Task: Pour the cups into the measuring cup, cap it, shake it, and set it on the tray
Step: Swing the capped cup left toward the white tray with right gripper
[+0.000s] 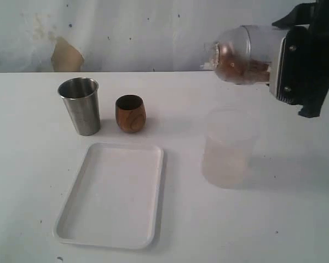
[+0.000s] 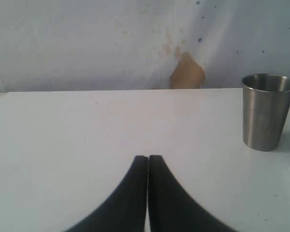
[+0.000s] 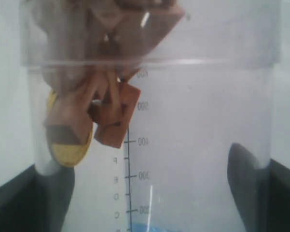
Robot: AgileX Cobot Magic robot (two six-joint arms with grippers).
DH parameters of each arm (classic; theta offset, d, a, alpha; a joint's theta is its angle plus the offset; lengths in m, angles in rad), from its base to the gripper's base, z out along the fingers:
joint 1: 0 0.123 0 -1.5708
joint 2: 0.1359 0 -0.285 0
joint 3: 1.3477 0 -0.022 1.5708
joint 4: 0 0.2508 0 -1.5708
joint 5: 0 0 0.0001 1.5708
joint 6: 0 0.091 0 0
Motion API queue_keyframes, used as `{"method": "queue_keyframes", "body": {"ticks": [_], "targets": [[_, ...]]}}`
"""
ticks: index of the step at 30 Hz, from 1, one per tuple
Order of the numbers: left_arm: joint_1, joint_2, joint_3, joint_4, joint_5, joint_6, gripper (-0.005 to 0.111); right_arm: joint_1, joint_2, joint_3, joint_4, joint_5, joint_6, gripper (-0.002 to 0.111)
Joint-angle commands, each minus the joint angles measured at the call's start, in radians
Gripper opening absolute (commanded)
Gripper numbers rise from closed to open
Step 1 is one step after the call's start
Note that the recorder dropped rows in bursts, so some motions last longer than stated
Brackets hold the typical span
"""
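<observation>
My right gripper (image 1: 278,64) holds the clear measuring cup (image 1: 246,53) on its side, high above the table at the right, its capped end pointing left. Brown and yellow pieces (image 1: 238,67) are piled toward that end. In the right wrist view the measuring cup (image 3: 193,145) fills the frame, and the right gripper (image 3: 149,193) has a dark finger (image 3: 243,186) pressed on each side of it. The steel tumbler (image 1: 80,105) and the wood-grain cup (image 1: 131,113) stand upright behind the white tray (image 1: 79,211). My left gripper (image 2: 148,157) is shut on nothing, well above the table; the tumbler (image 2: 267,112) stands ahead of it.
A wide frosted container (image 1: 229,148) stands on the table below the held cup, right of the tray. A wrinkled white backdrop with a tan patch (image 1: 65,56) closes off the far side of the table.
</observation>
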Motion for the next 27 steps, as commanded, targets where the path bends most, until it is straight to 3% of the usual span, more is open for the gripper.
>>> {"method": "queue_keyframes", "body": {"ticks": [1,5,9,14,19,27], "targets": [[-0.005,-0.004,0.004,-0.005,-0.008,-0.001,0.001,-0.01,-0.011,-0.011,0.053,-0.145,0.164,0.0],[-0.005,-0.004,0.004,-0.005,-0.008,-0.001,0.001,-0.01,-0.022,-0.011,0.273,-0.327,0.169,0.0],[-0.005,-0.004,0.004,-0.005,-0.008,-0.001,0.001,-0.01,-0.002,-0.007,0.567,-0.62,0.241,0.0],[-0.005,-0.004,0.004,-0.005,-0.008,-0.001,0.001,0.013,0.066,0.032,0.728,-0.911,0.35,0.0],[-0.005,-0.004,0.004,-0.005,-0.008,-0.001,0.001,0.116,0.122,0.101,0.761,-0.926,0.368,0.0],[-0.005,-0.004,0.004,-0.005,-0.008,-0.001,0.001,0.367,0.305,0.133,1.025,-0.9,0.251,0.0]]}}
